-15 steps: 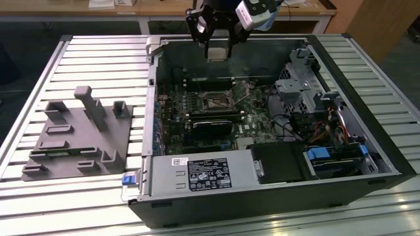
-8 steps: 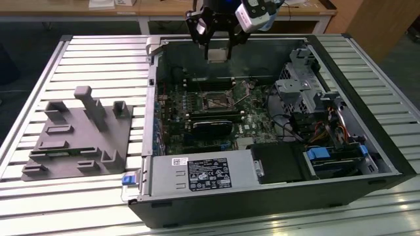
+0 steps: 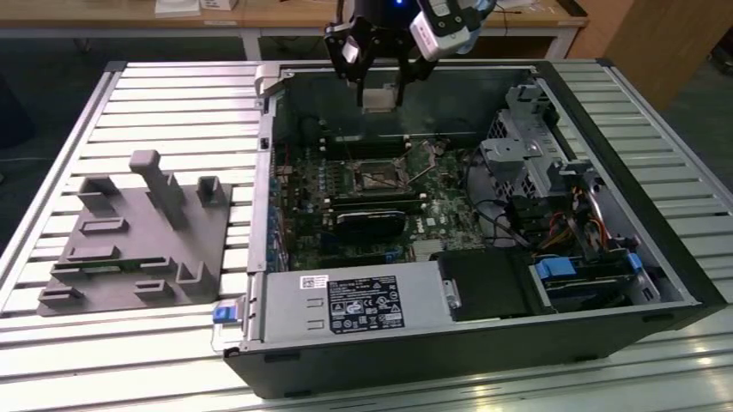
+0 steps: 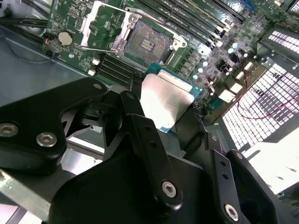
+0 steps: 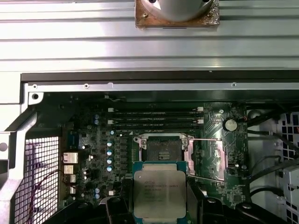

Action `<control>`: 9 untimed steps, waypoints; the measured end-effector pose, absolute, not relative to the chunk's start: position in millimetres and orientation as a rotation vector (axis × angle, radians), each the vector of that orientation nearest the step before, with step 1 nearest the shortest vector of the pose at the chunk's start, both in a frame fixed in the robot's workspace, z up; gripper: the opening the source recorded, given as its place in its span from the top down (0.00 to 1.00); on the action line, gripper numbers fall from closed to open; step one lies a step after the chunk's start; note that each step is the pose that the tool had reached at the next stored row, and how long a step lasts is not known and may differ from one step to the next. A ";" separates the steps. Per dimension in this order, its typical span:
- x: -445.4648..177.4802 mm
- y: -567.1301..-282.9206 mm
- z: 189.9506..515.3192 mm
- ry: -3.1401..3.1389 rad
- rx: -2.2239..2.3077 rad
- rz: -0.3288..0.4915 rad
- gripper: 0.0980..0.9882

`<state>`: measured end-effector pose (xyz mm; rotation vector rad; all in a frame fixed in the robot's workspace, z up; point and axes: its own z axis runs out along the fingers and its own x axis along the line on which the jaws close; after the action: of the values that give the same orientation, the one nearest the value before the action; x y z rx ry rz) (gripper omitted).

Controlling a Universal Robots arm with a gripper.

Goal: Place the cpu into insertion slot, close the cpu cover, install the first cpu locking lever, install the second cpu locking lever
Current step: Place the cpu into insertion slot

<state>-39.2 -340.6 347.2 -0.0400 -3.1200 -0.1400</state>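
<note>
Starting with the exterior view: got the tool (image 3: 379, 84) clamped on the cpu (image 3: 378, 98), hanging over the far part of the open computer case (image 3: 458, 365), up in the air above the motherboard (image 3: 307, 184) and nowhere near down at the insertion slot (image 3: 378, 178). Not seated yet. Also spotting a grey parts holder (image 3: 126, 249) on the slatted tabletop (image 3: 172, 103) at the exterior view's left, well apart from all this. For doing this step right, probably best to keep the cpu dead flat, square its edges to the insertion slot before lowering, and go down gently with zero sideways drag. Looks like a socket full of tiny contacts, so wouldn't force anything. Pose-wise: coming down from the far side of the case, pointing pretty much straight down, gripping the cpu by two opposite edges. Over to the second wrist view: looking past black fingers (image 4: 140, 135) pinching the silver-topped cpu, with the bare insertion slot beyond and the cpu cover (image 4: 88, 21) flipped open to one side, so seems clear for the drop. Finally the first wrist view: peering over the cpu at the insertion slot just past it, with the cpu cover swung open beside it and the memory slots (image 5: 154, 116) on the other side. Handy for judging alignment, so would trust this one for lining up.
</note>
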 end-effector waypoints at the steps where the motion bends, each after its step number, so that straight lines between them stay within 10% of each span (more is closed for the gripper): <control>1: -39.2 -340.6 346.5 -3.120 -0.040 -0.140 0.50; 9: -39.2 -340.6 342.0 -3.120 -0.040 -0.140 0.50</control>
<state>-39.2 -340.6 342.0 -0.0400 -3.1200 -0.1401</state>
